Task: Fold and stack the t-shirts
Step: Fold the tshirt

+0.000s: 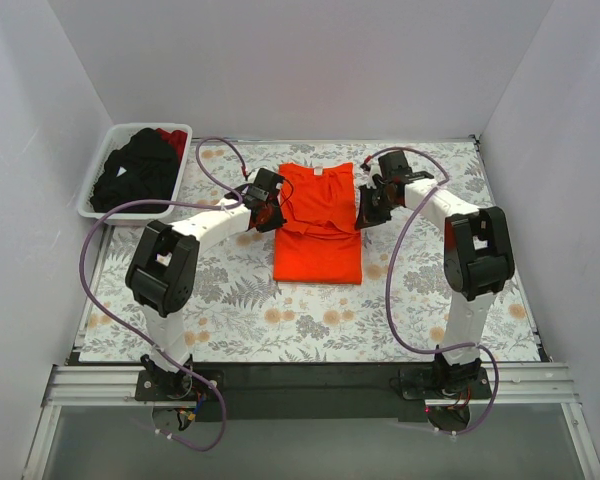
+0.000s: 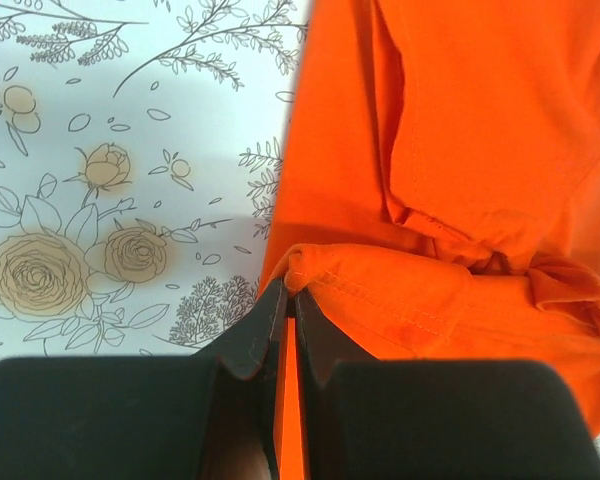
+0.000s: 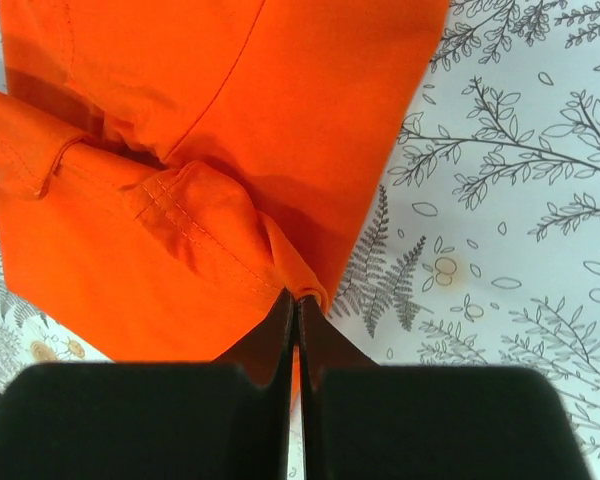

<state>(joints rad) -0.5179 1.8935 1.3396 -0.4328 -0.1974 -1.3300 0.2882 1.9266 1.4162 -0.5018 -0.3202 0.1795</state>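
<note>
Left gripper (image 2: 289,302): closed, pinching orange shirt (image 1: 318,240) at its left hem.
Right gripper (image 3: 298,303): closed, pinching its right hem.
Shirt axis: near–far, collar far.

Open floral-printed worktop (image 1: 310,320) spans the lower middle of the overhead frame, below the bright orange cloth t-shirt (image 1: 318,245). A white plastic rectangular basket (image 1: 93,180) heaped with dark garments (image 1: 135,170) blocks the upper left; white walls (image 1: 280,60) close three sides

Floral-patterned table (image 1: 310,320) under an orange t-shirt (image 1: 318,235) and white basket (image 1: 130,209)
</note>
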